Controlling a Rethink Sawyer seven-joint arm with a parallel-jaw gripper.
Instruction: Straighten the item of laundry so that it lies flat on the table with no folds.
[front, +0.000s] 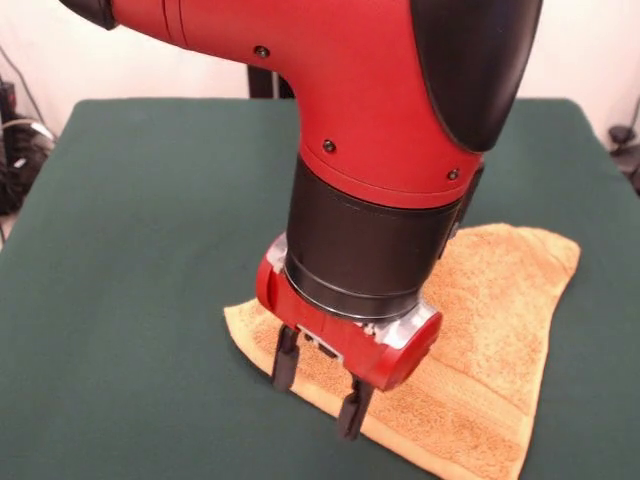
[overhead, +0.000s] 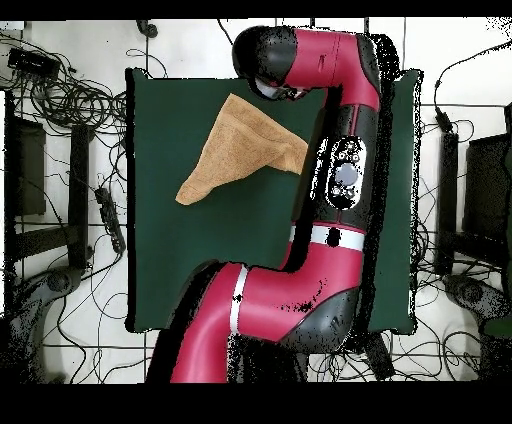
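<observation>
The item of laundry (front: 495, 320) is an orange-tan terry towel lying on the green table (front: 130, 250), right of centre in the front view. Its outline is uneven and tapers, and a woven band runs along its near edge. My gripper (front: 318, 392) points down over the towel's near left edge, open, with both black fingertips (front: 284, 372) well above the cloth and nothing visibly pinched. In the overhead view the towel (overhead: 235, 150) looks roughly triangular, with one end under the arm (overhead: 340, 180). The arm's wrist hides the gripper there.
The red and black arm hides the middle of the towel in the front view. Bare green felt (overhead: 200, 270) spreads on the side of the towel nearer the robot's base. Cables (overhead: 70, 100) and dark stands (overhead: 25, 170) crowd the floor beyond the table's edges.
</observation>
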